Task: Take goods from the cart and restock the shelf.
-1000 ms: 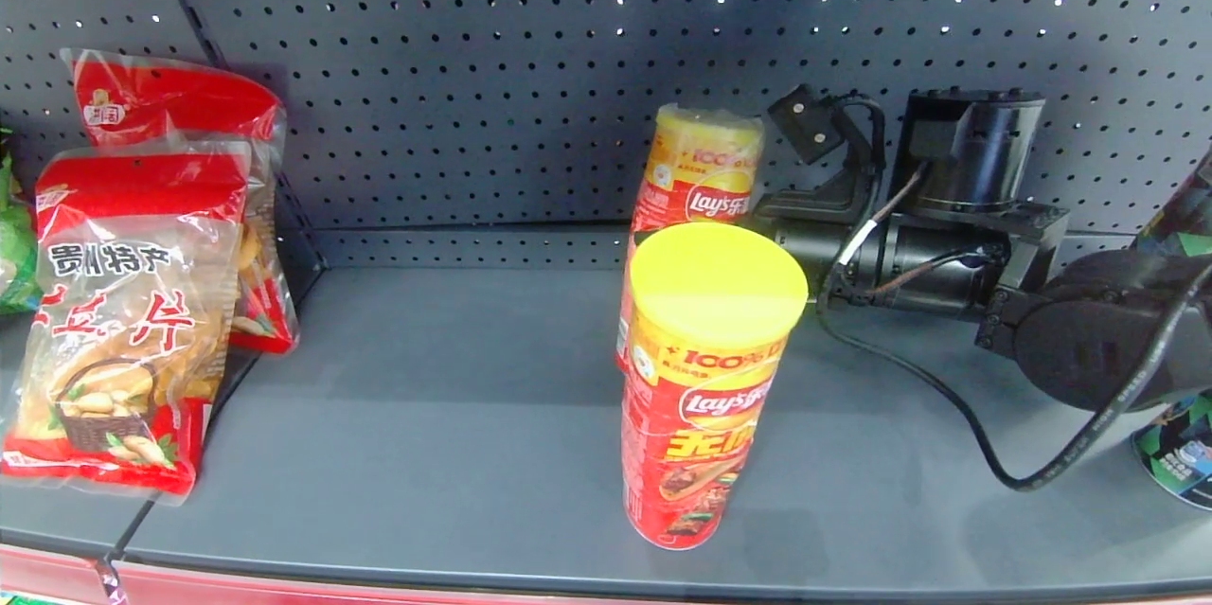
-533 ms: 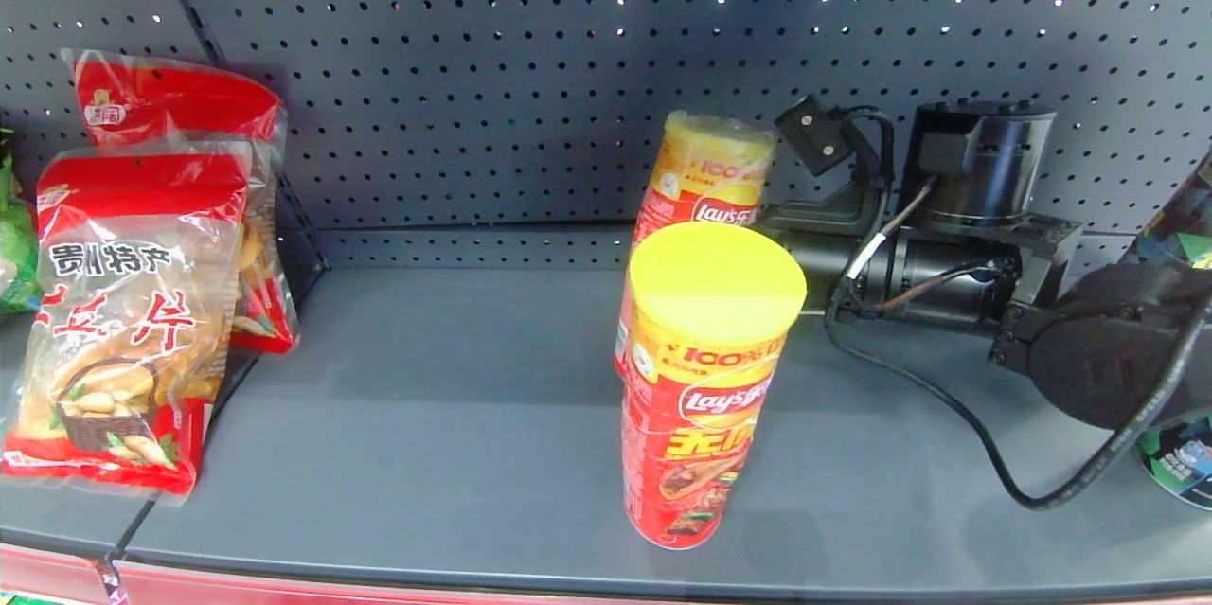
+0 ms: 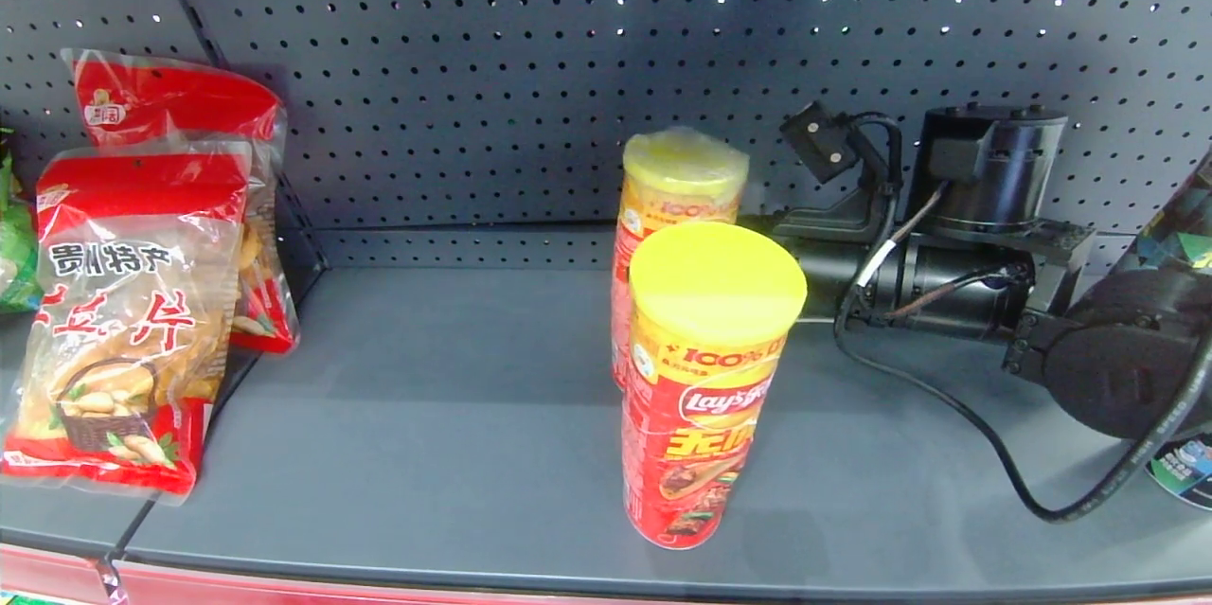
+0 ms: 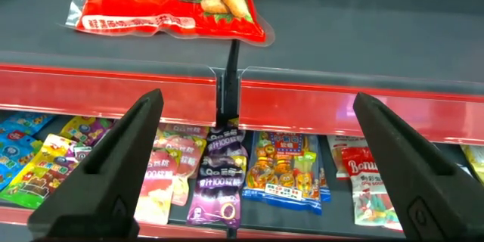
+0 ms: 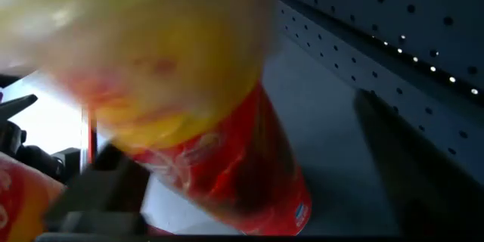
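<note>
On the grey shelf [image 3: 454, 397], backed by pegboard [image 3: 473, 65], at the middle of the head view: two red cans with yellow lids, one behind the other. Near the front edge, lower centre, the front chip can [image 3: 705, 387], upright. Just behind it and a little to the left, the rear chip can [image 3: 674, 207], upright as far as can be seen, its lower half hidden by the one in front; cannot tell whether the two touch. Lying in from the right edge of the frame, low over the deck, the right arm [image 3: 956, 274], with a black cable [image 3: 956, 406] looping down onto the shelf. In the right wrist view, the right gripper [image 5: 242, 144] spread wide around the rear chip can: one finger [image 5: 98, 189] at the lower left close against the can's side, the other at the right, apart from it with bare deck between; no pinch on the can. In the left wrist view, the left gripper [image 4: 253, 174] also spread and holding nothing, facing the red price rail [image 4: 318, 102], with snack packets [image 4: 280, 174] on the level below. At the left of the head view, two peanut bags [image 3: 123, 321], one leaning behind the other. At the lower right edge, a dark printed can [image 3: 1179, 482], partly behind the arm.
</note>
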